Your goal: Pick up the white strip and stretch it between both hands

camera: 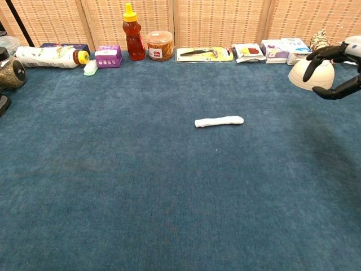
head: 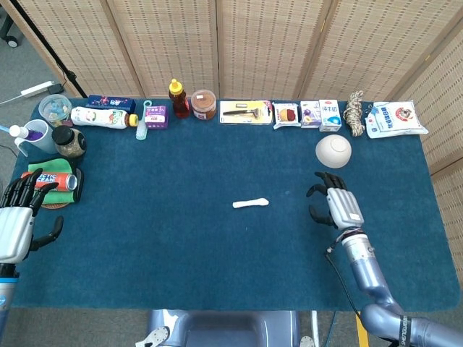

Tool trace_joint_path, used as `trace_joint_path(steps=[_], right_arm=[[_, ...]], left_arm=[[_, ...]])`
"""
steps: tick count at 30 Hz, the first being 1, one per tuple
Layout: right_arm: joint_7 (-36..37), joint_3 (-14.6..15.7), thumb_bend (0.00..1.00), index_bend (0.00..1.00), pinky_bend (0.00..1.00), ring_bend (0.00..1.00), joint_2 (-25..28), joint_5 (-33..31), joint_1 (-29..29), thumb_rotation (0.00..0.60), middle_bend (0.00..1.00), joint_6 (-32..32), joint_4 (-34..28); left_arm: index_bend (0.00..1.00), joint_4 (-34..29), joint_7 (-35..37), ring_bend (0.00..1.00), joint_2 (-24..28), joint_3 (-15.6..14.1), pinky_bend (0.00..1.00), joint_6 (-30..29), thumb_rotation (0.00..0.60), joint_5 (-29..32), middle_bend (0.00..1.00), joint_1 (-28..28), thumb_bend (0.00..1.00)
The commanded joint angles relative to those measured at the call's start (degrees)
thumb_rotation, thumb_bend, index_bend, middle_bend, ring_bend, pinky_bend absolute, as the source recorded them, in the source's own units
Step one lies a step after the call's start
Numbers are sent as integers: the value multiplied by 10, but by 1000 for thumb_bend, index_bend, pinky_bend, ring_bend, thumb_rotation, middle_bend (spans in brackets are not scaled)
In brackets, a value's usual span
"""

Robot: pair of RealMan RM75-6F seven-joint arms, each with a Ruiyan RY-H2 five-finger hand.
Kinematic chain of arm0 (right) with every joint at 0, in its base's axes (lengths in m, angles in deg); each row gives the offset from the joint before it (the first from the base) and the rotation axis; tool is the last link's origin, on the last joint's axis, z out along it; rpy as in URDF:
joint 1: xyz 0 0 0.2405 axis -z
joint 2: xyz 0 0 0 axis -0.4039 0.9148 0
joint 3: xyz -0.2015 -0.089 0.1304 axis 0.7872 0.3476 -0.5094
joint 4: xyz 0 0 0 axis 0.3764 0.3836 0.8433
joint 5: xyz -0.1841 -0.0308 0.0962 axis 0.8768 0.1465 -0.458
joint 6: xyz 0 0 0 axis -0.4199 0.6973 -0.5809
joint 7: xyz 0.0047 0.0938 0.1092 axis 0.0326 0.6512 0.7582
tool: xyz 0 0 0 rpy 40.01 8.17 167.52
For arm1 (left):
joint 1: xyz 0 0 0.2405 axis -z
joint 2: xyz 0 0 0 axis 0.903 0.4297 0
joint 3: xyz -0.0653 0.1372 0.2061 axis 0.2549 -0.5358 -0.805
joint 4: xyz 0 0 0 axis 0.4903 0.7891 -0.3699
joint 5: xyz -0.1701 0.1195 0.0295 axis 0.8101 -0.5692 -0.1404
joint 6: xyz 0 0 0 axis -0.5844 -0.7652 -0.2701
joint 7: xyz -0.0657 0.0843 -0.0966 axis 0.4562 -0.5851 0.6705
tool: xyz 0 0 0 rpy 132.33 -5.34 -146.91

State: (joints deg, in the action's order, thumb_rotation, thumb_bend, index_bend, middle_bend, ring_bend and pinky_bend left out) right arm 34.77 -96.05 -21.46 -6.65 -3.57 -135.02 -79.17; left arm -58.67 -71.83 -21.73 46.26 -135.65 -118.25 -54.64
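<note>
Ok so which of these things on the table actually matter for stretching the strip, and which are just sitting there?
Part of the job:
white strip
left hand, open
right hand, open

Just lying about:
bowl, upside down
honey bottle
jar
rope coil
white bag
purple box

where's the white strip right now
In the head view the white strip lies flat mid-table on the blue cloth, left of the right hand, untouched.

Matt blue carpet-like tabletop [camera: 113, 186], white strip [camera: 219, 121] seemingly soft cloth
</note>
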Motion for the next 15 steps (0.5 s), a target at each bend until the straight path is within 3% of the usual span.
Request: trace_joint_path(steps=[1,7,15], right_arm=[[1,-5,447,409,0,2,-19,-24,-23,600,102,29,25],[-9,-10,390,404,0,1,-56,-50,-59,600,99,50,66],[-20,-17,385,425,0,0,-101,-86,-97,600,98,68,115]], left_arm=[[199,1,3,16,1,1,58,0,490,4,20,0,414],[199,4,6,16,3,-1,58,2,493,7,20,0,414],[199,13,22,29,3,-3,58,0,490,11,20,-3,414]])
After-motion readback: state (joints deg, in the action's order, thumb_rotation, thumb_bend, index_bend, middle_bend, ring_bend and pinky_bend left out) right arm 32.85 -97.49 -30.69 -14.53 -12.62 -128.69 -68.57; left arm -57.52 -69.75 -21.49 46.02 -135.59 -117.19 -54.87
